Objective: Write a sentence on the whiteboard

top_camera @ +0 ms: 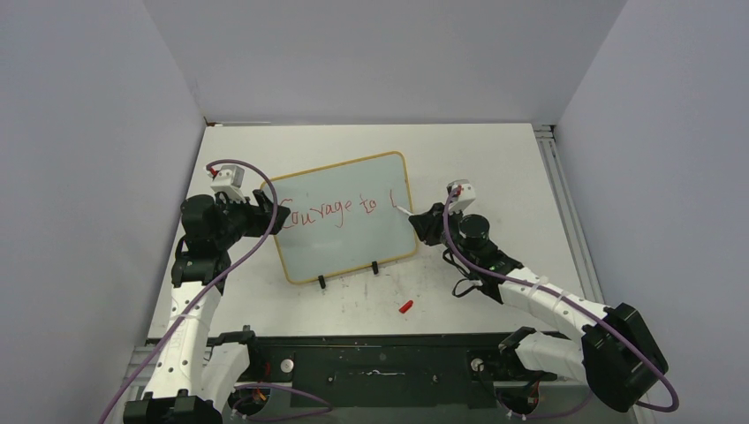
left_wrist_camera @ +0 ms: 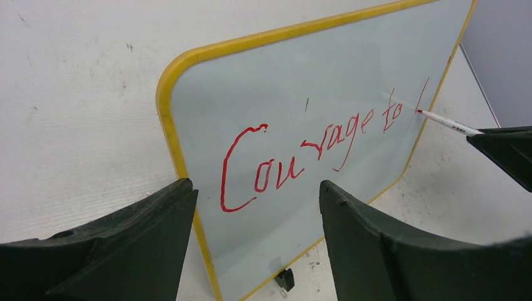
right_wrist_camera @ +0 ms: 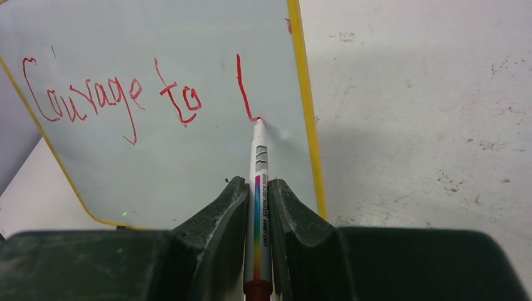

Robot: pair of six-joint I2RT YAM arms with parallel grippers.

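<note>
- Right gripper (right_wrist_camera: 258, 188) is pinching a slim white marker (right_wrist_camera: 259, 150), tip touching the yellow-framed glossy whiteboard (top_camera: 353, 249) mid-table.
- Left gripper (left_wrist_camera: 257, 191) is standing spread astride its left edge.
- Red handwritten sentence (right_wrist_camera: 128, 94) is reading "Courage to".
- Whiteboard is looking light, slick, tippy: brace the frame.

R jaws pinch marker (right_wrist_camera: 259, 182); tip touching whiteboard (right_wrist_camera: 188, 163) at red stroke (right_wrist_camera: 241, 88) end.

The whiteboard (top_camera: 346, 254) is standing in the middle of the desk (top_camera: 495, 163), with the left pincer (top_camera: 268, 217) sitting at its left edge, the marker (top_camera: 403, 210) in the right pincer (top_camera: 417, 223) touching its right side, and a small cap (top_camera: 405, 306) lying before it toward the desk's near edge.
</note>
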